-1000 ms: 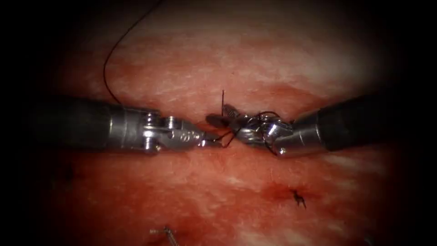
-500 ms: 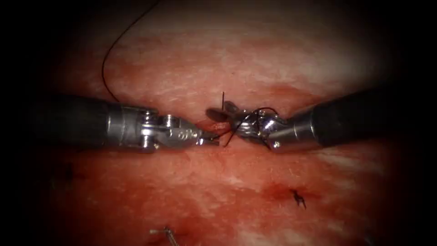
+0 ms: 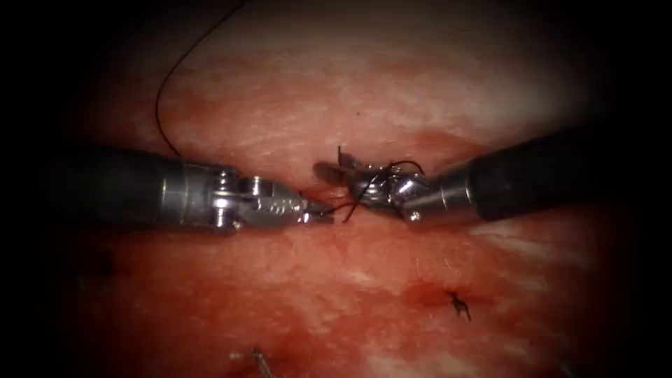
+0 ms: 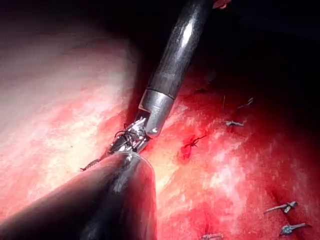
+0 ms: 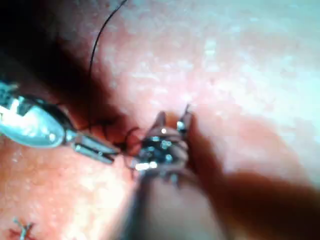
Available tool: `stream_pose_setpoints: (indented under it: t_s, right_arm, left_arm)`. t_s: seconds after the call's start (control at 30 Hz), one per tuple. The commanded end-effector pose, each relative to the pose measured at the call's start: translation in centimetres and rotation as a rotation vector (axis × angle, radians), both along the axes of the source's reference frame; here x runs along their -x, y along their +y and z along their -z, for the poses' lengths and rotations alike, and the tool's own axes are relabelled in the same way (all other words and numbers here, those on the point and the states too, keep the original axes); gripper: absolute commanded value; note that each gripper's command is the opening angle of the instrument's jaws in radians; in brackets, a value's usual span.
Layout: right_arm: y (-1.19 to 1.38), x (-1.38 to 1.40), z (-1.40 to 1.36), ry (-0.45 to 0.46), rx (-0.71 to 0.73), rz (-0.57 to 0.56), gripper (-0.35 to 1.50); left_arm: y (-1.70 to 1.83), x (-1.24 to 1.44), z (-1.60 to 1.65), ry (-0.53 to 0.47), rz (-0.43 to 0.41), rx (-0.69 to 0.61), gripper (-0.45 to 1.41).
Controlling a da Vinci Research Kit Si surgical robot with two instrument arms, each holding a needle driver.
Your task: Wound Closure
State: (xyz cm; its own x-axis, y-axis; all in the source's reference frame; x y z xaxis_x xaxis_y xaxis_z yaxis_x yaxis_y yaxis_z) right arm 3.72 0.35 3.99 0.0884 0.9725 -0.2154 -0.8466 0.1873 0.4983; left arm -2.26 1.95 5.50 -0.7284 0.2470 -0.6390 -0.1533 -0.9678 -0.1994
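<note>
Red-stained tissue spreads across the endoscope view, paler toward the far side and wet with red fluid on the near side. Two dark shafts lie over it, tips facing one another near the middle, apart.

From the left comes the left hand, clenched on a short run of thread at its very tip. That dark strand leads from the tip across the gap to the right hand. A longer stretch of thread rises from behind the left shaft, bends in an arc over the pale tissue and runs off the upper edge.

On the right hand, turns of thread are wrapped around the wrist and the base of the jaws; a small loop stands up above the wrist. Its jaws are parted, grasping nothing that I can make out; a short dark thread end stands up beside the upper one. In the right wrist view the same hand shows its two jaws spread, the left hand close beside it, thin and closed.

A small dark knot with cut ends sits in the tissue on the near side, below the right shaft. I cannot tell where the needle is.
</note>
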Motion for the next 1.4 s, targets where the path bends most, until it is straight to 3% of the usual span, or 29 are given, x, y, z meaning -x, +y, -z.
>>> stream_pose_setpoints:
  t_s: [0.03, 0.1, 0.4, 0.6, 0.8, 0.93, 1.2, 1.4]
  right_arm:
    - [-0.05, -0.08, -0.05, 0.002, 0.004, -0.002, 0.09]
    - [-0.06, -0.1, -0.05, 0.002, 0.005, -0.003, -0.35]
    - [-0.07, -0.02, 0.07, -0.022, 0.032, -0.007, -0.35]
    - [-0.01, 0.04, 0.49, 0.012, 0.094, -0.036, -0.35]
    - [-0.02, 0.06, 0.96, 0.023, 0.168, -0.045, -0.35]
    - [-0.09, 0.03, 1.07, 0.042, 0.186, -0.029, -0.35]
    - [-0.29, 0.05, 1.09, 0.05, 0.231, 0.022, -0.35]
    - [-0.42, 0.1, 1.11, 0.049, 0.257, 0.05, -0.35]
  left_arm:
    - [-0.02, 0.04, -0.06, 0.002, 0.0, -0.001, -0.45]
    - [-0.01, 0.02, -0.07, 0.003, 0.004, -0.004, -0.45]
    - [0.06, -0.14, -0.12, 0.023, 0.012, 0.0, -0.45]
    - [0.23, -0.34, -0.16, 0.044, 0.026, -0.008, -0.45]
    - [0.5, -0.56, -0.4, 0.071, 0.049, -0.023, -0.45]
    - [0.79, -0.64, -0.6, 0.088, 0.063, -0.036, -0.45]
    - [1.75, -0.76, -1.0, 0.12, 0.101, -0.069, -0.45]
    - [2.08, -0.74, -1.13, 0.124, 0.122, -0.075, -0.45]
